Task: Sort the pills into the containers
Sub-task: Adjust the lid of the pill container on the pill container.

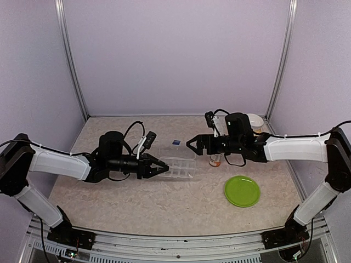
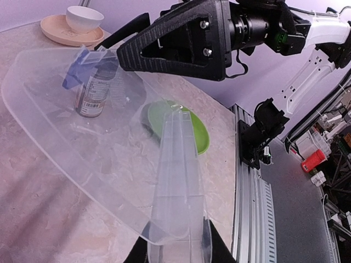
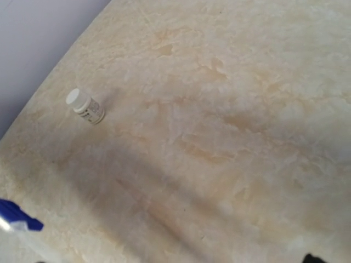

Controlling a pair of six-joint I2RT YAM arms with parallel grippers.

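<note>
Ahead of the left gripper [image 1: 163, 166], past the far end of the box it holds, stands a small labelled bottle [image 1: 215, 160]. A round green plate [image 1: 242, 190] lies beyond that and toward the near edge of the table [image 1: 137, 208]. A white bowl [image 1: 255, 120] on a peach saucer [image 2: 60, 32] sits furthest off, by the back corner. The right gripper [image 1: 191, 144] hangs just over the box's far end with its jaws spread, holding nothing. It does not block the left wrist view of the bowl.

The left gripper pinches one short end of the clear pill box [image 1: 181, 169]. The box's long axis runs straight out from the fingers [image 2: 141, 255] toward the bottle. Its clear lid [image 1: 176, 151] is swung open on the side away from the arm bases and bears a blue sticker [image 1: 176, 143]. The box does not touch the table.
</note>
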